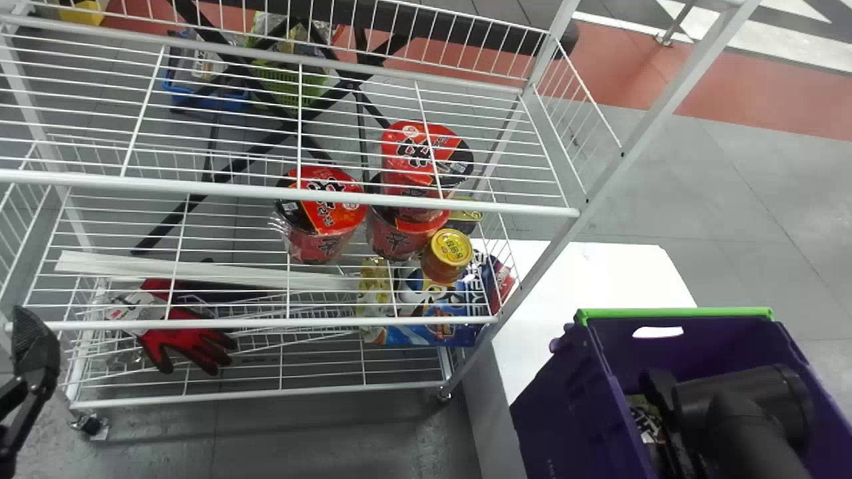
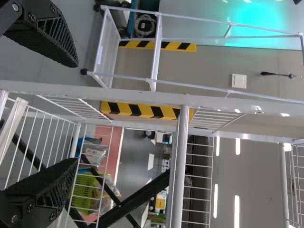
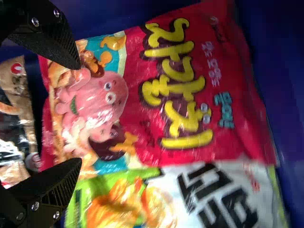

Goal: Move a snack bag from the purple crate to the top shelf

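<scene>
The purple crate (image 1: 566,412) stands at the lower right, and my right gripper (image 1: 655,426) reaches down inside it. In the right wrist view that gripper (image 3: 71,114) is open over a red snack bag (image 3: 190,95) with yellow lettering, whose near end lies between and beyond the fingers. A green and white bag (image 3: 213,199) lies beside the red one, and a brown bag (image 3: 14,118) is on the other side. My left gripper (image 1: 26,359) waits at the left edge before the rack; in the left wrist view it (image 2: 71,109) is open and holds nothing. The top shelf (image 1: 299,193) is white wire.
Below the top shelf, red noodle cups (image 1: 323,213) and a yellow-lidded can (image 1: 449,253) stand on wire shelving. Red gloves (image 1: 186,332) and a blue box (image 1: 432,319) sit lower. The rack's slanting white post (image 1: 599,179) rises between shelves and crate.
</scene>
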Controlling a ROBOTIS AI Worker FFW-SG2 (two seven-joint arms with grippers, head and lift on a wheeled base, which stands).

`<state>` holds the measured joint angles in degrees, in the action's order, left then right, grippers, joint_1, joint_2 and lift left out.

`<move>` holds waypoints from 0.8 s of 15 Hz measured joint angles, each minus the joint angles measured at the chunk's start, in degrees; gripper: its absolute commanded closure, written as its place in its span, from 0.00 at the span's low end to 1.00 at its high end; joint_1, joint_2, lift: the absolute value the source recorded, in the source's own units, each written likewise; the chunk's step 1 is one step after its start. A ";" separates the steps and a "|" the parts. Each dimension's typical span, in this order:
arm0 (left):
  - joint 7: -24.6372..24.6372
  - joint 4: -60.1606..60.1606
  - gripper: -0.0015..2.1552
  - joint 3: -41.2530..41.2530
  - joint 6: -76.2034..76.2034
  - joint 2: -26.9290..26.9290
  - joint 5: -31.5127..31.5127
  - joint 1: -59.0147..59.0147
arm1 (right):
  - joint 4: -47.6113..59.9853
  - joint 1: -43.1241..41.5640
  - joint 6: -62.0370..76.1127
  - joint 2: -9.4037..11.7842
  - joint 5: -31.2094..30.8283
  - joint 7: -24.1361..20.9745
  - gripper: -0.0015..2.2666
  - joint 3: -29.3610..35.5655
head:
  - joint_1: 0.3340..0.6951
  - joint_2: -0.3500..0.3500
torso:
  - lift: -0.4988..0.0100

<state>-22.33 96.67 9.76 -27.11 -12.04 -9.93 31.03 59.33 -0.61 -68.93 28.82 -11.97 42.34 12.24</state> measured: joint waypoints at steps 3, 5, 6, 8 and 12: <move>-0.08 -0.12 0.05 0.00 -0.01 -0.07 0.00 0.00 | -0.90 0.75 4.64 -0.60 -0.11 -1.35 0.11 0.05 | 1.00 0.00 | 0.08; -0.08 -0.46 0.05 0.00 -0.37 0.03 0.00 0.00 | -0.96 1.77 7.08 -1.00 0.34 -2.91 0.24 0.29 | 1.00 0.00 | 0.08; -0.03 -0.64 0.05 0.00 -0.54 0.06 0.00 0.00 | -0.96 2.33 8.26 -1.31 0.42 -3.45 0.45 0.32 | 1.00 0.00 | 0.08; 0.00 -0.86 0.05 -0.05 -0.69 0.08 0.00 -0.05 | -0.83 3.30 10.22 -2.08 0.79 -4.33 0.78 0.90 | 1.00 0.00 | 0.08; -0.12 -0.87 0.05 -0.06 -0.70 0.14 0.00 0.00 | 2.55 5.06 7.86 -2.45 2.79 -5.03 0.81 3.06 | 1.00 0.00 | 0.08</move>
<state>-22.45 95.80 9.70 -27.81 -11.90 -9.93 31.02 61.88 4.45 -61.08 26.37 -9.18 37.31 15.30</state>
